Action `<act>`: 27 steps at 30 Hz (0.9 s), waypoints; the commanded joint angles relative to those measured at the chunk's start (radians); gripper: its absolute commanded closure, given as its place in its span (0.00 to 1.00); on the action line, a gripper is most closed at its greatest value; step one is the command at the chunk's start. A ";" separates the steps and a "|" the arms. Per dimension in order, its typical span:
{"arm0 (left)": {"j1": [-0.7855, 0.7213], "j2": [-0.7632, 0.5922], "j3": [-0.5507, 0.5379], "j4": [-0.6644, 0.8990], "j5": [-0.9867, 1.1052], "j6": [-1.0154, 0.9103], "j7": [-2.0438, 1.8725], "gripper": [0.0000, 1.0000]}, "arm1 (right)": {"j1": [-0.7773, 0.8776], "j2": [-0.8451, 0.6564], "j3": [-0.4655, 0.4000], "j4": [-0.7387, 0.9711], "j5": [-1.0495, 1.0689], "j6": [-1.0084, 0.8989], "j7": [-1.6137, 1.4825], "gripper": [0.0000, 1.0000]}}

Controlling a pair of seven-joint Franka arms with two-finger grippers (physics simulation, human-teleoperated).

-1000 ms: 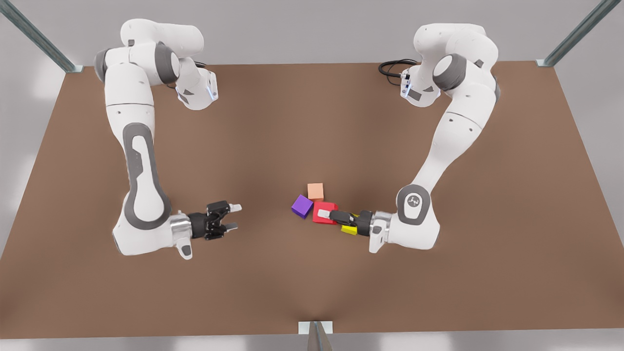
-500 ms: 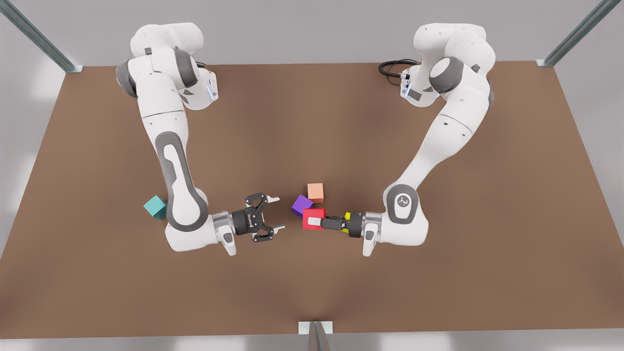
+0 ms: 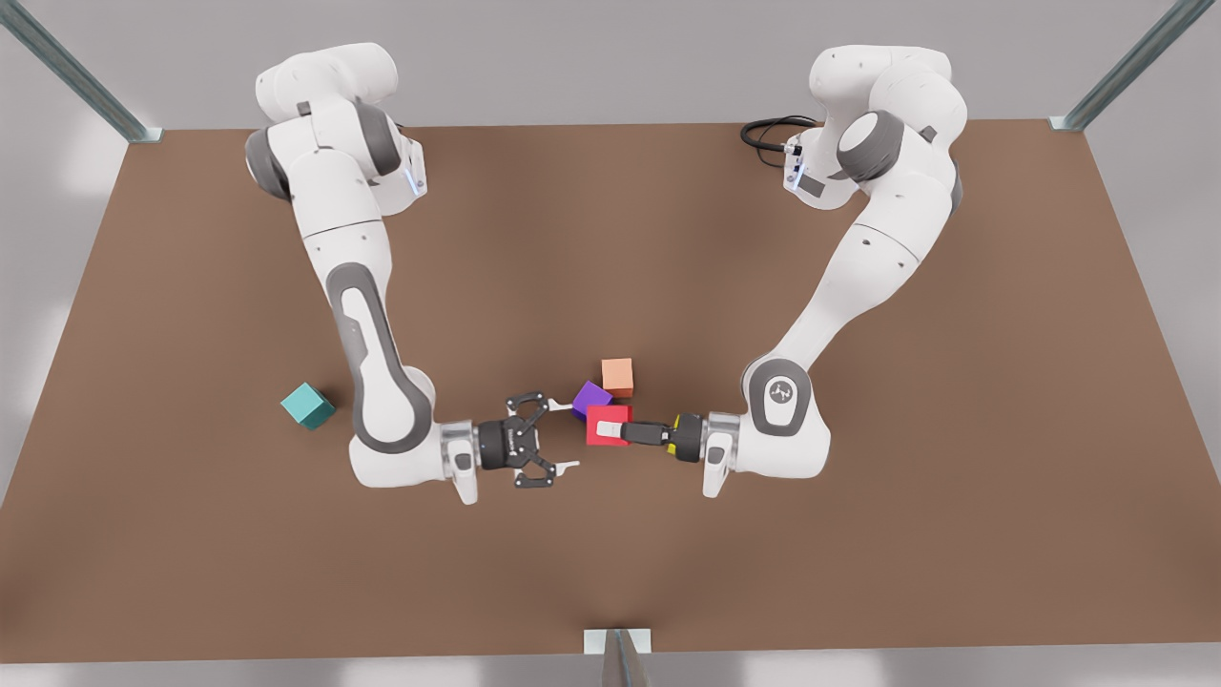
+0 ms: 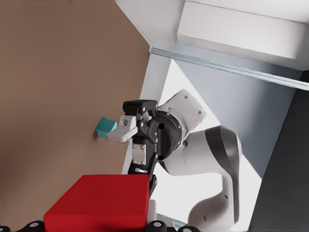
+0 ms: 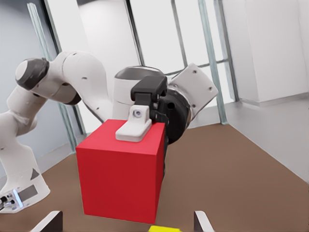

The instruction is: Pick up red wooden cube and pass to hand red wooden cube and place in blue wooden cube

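Brown table [image 3: 858,534] under grey walls with metal frame posts at the corners, and both white arms are reaching in low toward the middle. The left gripper [image 3: 607,435], coming in from the front view's right, is pinching the red wooden cube [image 3: 610,416] and, going by the right wrist view, holding it clear of the table. One white-padded finger [image 5: 136,126] is pressing down on the cube's [image 5: 120,174] top face.

Facing it from the front view's left, the hand [image 3: 565,436], the right arm's skeletal gripper, is sitting with its jaws spread wide. Its white fingertips [image 5: 52,221] are flanking the space just short of the cube, not touching it. The left wrist view is looking over the cube [image 4: 96,203] straight at that hand.

The blue wooden cube [image 3: 307,405] is sitting alone, well apart, beyond the right arm's elbow at the front view's left [image 4: 105,127]. A purple cube [image 3: 591,396] is lying just beside the red one, with a pale orange cube [image 3: 617,376] near it. A yellow cube [image 3: 683,422] is peeking out from under the left gripper's wrist.
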 commanded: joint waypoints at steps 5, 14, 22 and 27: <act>0.002 0.001 0.001 0.000 -0.006 -0.004 0.206 0.33 | 0.018 -0.002 0.002 0.000 0.032 0.024 -0.167 0.00; 0.002 0.011 0.003 0.002 -0.006 -0.005 0.217 0.33 | 0.020 -0.002 0.035 -0.005 0.044 0.024 -0.153 0.00; -0.026 0.038 0.001 0.039 -0.008 0.014 0.212 0.33 | 0.027 0.003 0.037 -0.002 0.055 0.041 -0.133 0.00; -0.038 0.049 0.001 0.052 -0.008 0.028 0.214 0.33 | 0.040 0.009 0.039 0.001 0.056 0.052 -0.124 0.00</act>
